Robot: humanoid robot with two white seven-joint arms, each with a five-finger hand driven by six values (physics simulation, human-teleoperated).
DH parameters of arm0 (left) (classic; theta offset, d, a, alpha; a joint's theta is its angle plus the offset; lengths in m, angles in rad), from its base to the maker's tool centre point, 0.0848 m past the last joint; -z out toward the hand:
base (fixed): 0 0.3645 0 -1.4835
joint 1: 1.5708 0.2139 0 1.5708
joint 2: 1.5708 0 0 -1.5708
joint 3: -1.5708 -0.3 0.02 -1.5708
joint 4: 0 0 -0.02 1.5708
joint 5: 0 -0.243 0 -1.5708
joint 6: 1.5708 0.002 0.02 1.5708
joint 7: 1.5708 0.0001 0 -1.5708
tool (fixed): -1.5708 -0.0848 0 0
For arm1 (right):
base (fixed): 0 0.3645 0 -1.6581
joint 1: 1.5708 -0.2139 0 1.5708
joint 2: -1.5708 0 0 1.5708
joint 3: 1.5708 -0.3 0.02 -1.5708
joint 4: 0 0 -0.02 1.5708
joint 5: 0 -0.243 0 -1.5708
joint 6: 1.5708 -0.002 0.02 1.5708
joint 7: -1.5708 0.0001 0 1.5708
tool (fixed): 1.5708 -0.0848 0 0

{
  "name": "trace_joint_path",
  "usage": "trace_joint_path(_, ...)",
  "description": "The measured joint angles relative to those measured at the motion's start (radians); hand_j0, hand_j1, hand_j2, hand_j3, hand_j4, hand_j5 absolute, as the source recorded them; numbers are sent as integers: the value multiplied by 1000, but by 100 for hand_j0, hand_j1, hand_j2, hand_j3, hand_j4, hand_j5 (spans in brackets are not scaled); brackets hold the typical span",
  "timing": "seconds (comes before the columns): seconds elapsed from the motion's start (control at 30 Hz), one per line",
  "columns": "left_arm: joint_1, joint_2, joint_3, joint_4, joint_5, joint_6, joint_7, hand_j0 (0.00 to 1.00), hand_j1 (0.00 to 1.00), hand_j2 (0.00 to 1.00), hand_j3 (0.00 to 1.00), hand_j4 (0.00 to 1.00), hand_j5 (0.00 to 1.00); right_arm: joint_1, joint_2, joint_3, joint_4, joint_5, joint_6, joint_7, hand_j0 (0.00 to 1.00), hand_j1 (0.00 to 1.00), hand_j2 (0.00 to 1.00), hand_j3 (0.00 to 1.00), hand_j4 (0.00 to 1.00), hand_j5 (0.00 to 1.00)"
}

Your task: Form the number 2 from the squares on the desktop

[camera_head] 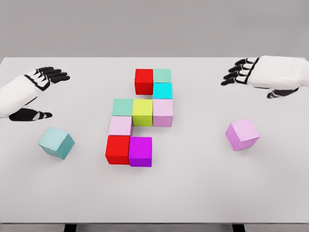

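Several coloured cubes sit joined at the table's middle: a red cube [144, 80] and a green cube [162, 75] on top, a cyan cube [162, 90] below, then a mint cube [123, 107], a yellow cube [143, 112] and a pale pink cube [163, 112], a second pale pink cube [120, 125], and at the bottom a red cube [118, 149] and a magenta cube [140, 151]. A loose teal cube [56, 142] lies at the left and a loose lilac cube [242, 134] at the right. My left hand [41, 92] hovers open beyond the teal cube. My right hand [248, 77] hovers open beyond the lilac cube.
The white table [193, 193] fills the view, with its front edge near the bottom and its far edge against a grey wall.
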Motion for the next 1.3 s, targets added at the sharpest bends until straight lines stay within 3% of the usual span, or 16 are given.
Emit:
trace_joint_path(0.17,0,-12,4,29,-9,0,-4,100,100,100,100,100,100,37,-16,-38,-7,-25,-1,1,100,100,100,100,100,100)
trace_joint_path(0.3,-5,24,5,50,18,0,-12,100,100,100,100,100,100,91,-153,-47,-13,-292,-1,2,100,100,100,100,100,100)
trace_joint_path(0.37,-18,96,-21,70,121,-1,-87,100,100,100,100,100,100,94,-214,-44,-21,-411,15,1,100,100,100,100,100,100)
trace_joint_path(0.47,-87,186,-48,69,355,-1,-361,100,100,100,100,100,100,97,-282,-15,-61,-497,144,1,100,100,100,100,100,100)
trace_joint_path(0.53,-118,215,-57,48,500,-2,-484,100,100,100,100,100,100,109,-300,10,-75,-521,206,1,100,100,100,100,100,100)
trace_joint_path(0.63,-123,233,-65,-5,687,-3,-566,100,100,100,100,100,100,177,-290,38,-85,-537,309,2,100,100,100,100,100,100)
trace_joint_path(0.73,-123,235,-101,-44,794,22,-597,100,100,100,100,100,100,196,-255,55,-88,-545,384,1,100,100,100,100,100,100)
trace_joint_path(0.97,-123,235,-184,-68,855,210,-613,100,100,100,100,100,100,183,-169,79,-90,-549,530,1,100,100,100,100,100,100)
trace_joint_path(1.3,-123,249,-276,-76,810,310,-614,100,100,100,100,100,100,190,-119,154,-90,-548,564,1,100,100,100,100,100,100)
